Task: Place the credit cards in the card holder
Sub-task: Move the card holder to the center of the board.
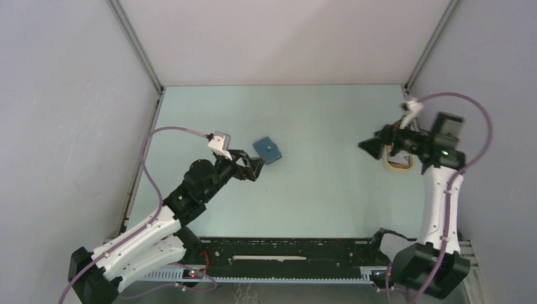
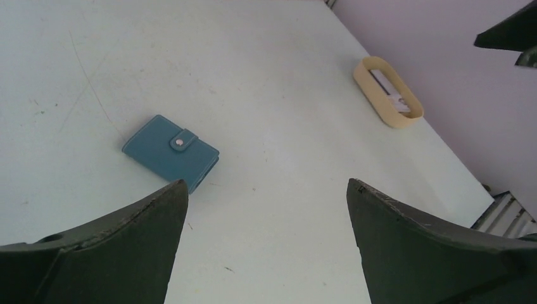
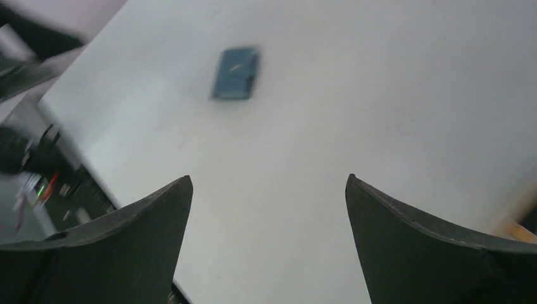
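The card holder (image 1: 268,150) is a teal-blue wallet lying folded shut on the table, its snap button facing up (image 2: 171,152). It also shows small and blurred in the right wrist view (image 3: 235,73). Whitish credit cards (image 2: 388,90) lie inside the beige oval tray (image 2: 405,119) at the far right. My left gripper (image 1: 256,169) hovers just near-left of the wallet, open and empty (image 2: 266,183). Above the table just left of the tray, my right gripper (image 1: 369,146) is open with nothing between its fingers (image 3: 267,178).
The beige tray (image 1: 401,167) sits near the right wall, partly hidden by the right arm. Grey walls close in the table on the left, back and right. A black rail (image 1: 285,250) runs along the near edge between the arm bases.
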`<state>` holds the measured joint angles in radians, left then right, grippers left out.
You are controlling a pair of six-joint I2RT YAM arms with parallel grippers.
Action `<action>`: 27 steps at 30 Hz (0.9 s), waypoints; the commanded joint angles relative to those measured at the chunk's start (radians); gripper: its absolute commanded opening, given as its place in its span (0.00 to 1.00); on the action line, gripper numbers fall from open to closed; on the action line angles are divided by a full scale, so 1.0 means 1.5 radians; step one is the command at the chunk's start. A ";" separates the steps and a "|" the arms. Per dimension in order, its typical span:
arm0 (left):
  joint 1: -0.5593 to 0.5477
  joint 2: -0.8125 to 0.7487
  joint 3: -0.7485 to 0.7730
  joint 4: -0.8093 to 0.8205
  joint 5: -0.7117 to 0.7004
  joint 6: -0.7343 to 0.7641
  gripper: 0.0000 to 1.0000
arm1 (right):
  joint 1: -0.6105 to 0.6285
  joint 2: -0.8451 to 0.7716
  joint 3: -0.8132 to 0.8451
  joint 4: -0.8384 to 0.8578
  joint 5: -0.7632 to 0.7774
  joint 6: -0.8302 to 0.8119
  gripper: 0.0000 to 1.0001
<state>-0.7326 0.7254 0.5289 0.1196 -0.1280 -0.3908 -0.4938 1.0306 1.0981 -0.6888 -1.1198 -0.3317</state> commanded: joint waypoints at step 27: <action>0.229 0.319 -0.108 0.448 0.080 -0.224 0.58 | 0.695 0.770 0.629 -0.219 0.273 -0.675 0.78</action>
<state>-0.4026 1.2064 0.3878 0.6739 -0.0570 -0.6701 0.5323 2.0785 1.8435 -0.8467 -0.7307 -1.2598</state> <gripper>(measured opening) 0.589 0.784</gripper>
